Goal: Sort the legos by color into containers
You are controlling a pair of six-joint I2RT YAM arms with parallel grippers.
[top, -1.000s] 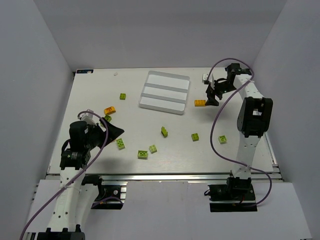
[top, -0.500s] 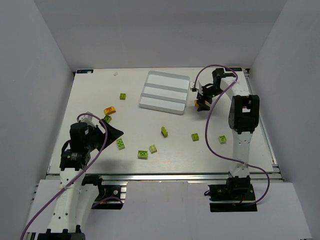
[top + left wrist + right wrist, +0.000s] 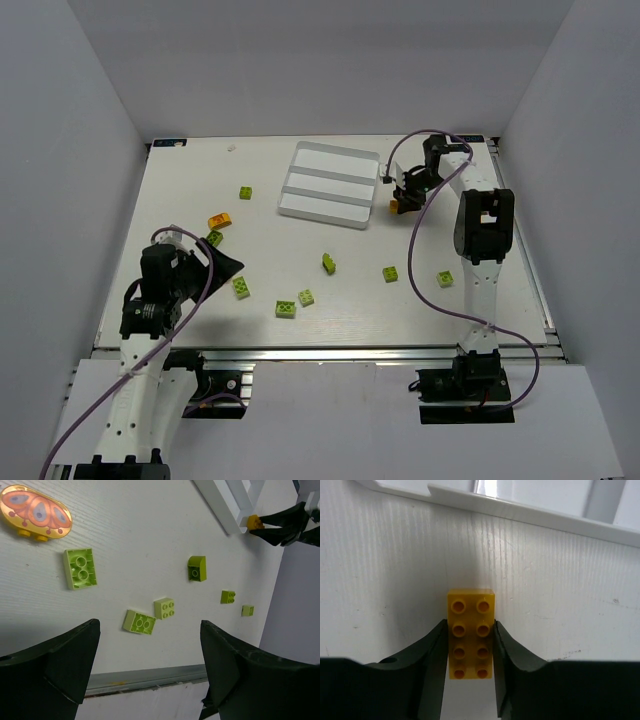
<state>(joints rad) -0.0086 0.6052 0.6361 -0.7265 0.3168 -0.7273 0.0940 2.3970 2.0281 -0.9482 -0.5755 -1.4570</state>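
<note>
The white tray [image 3: 329, 186] lies slightly askew near the middle of the far edge of the surface [image 3: 190, 170], with three long parallel slots divided by raised ribs. An orange brick [image 3: 470, 640] (two by four studs, studs up) sits just beside the tray's right end, pinched along its long sides by the right gripper [image 3: 470, 630]. An orange oval piece [image 3: 35, 512] with a printed pattern lies toward the left edge. Eight lime green bricks [image 3: 286, 309] are scattered. One is left of the tray and one is beside the oval piece. Three lie toward the near edge, and a sloped green brick [image 3: 196, 568] sits mid-surface. Two more are nearer the right edge.
</note>
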